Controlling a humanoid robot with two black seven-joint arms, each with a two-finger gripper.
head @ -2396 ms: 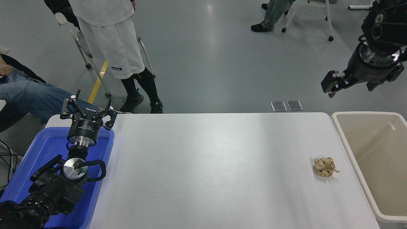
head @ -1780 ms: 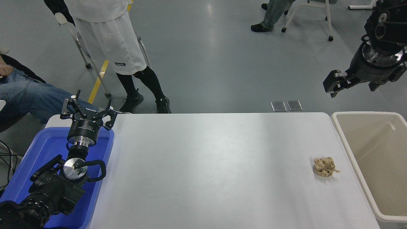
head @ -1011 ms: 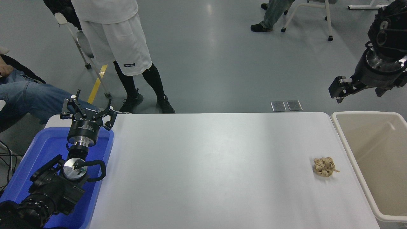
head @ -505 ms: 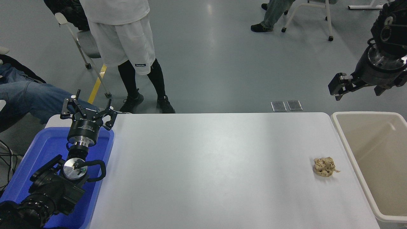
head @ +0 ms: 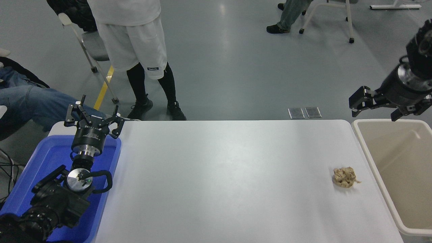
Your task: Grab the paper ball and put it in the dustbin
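Observation:
The tan paper ball (head: 345,177) lies on the white table (head: 222,175) near its right edge, a short way left of the dustbin. The cream-beige dustbin (head: 369,153) stands against the table's right side and shows nothing inside. My right gripper (head: 377,108) hangs in the air above the dustbin's far left corner, well beyond and above the paper ball, open and empty. My left gripper (head: 93,118) is parked at the lower left over the blue tray, open and empty.
A bright blue tray (head: 40,162) sits under the left arm at the table's left end. A person in white shorts (head: 135,44) stands beyond the far left edge. A seated person's legs (head: 30,104) are at the left. Chairs stand at the back.
My right gripper has come down and a little right, now just above the dustbin's far rim. The standing person has stepped to the right. The paper ball and left arm have not moved.

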